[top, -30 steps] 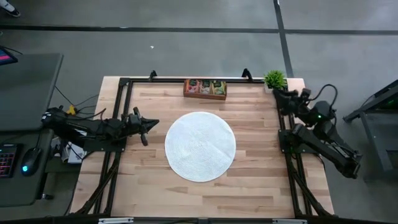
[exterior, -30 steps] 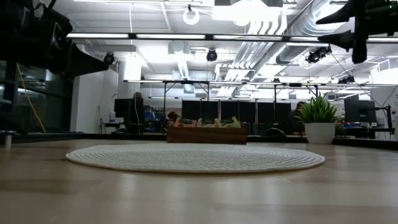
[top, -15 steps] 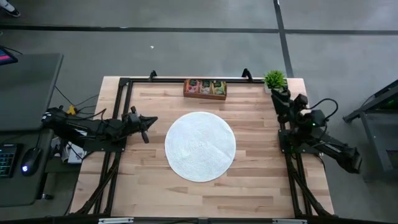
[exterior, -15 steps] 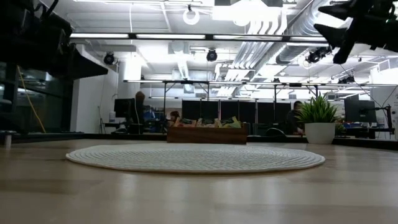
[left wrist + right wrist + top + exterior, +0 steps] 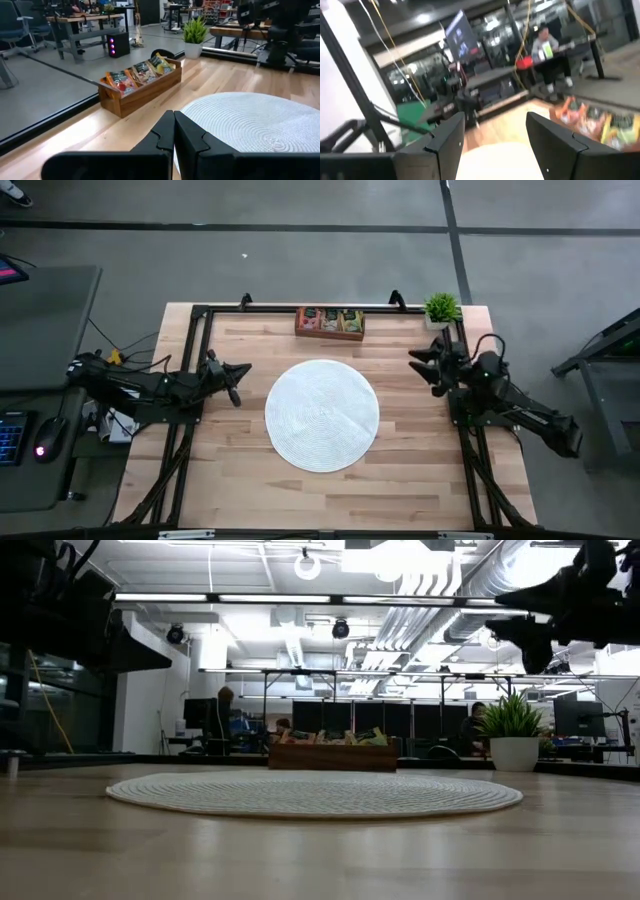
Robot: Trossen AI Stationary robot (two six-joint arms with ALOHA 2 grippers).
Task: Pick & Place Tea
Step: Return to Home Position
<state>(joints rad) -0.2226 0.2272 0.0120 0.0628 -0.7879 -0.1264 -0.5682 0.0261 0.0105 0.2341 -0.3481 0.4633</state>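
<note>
The tea (image 5: 329, 320) is a row of colourful packets standing on edge in a brown wooden tray (image 5: 329, 333) at the middle of the table's far edge. The packets also show in the left wrist view (image 5: 140, 75) and, blurred, in the right wrist view (image 5: 592, 122). My left gripper (image 5: 240, 377) hovers shut over the table's left side, pointing at the round white mat (image 5: 322, 415). My right gripper (image 5: 418, 365) hovers open above the right side, fingers (image 5: 447, 132) apart and nothing between them. Neither gripper is near the tea.
The white woven mat (image 5: 255, 122) lies at the table's centre. A small potted plant (image 5: 441, 308) stands at the far right corner. A black frame (image 5: 300, 309) runs along the far, left and right edges. People sit at desks in the room beyond.
My right gripper has swung from the far right corner by the plant toward the near edge and the mat. It has come down and now points across the table toward the left, still open. My left gripper has turned slightly toward the far edge and stays shut.
</note>
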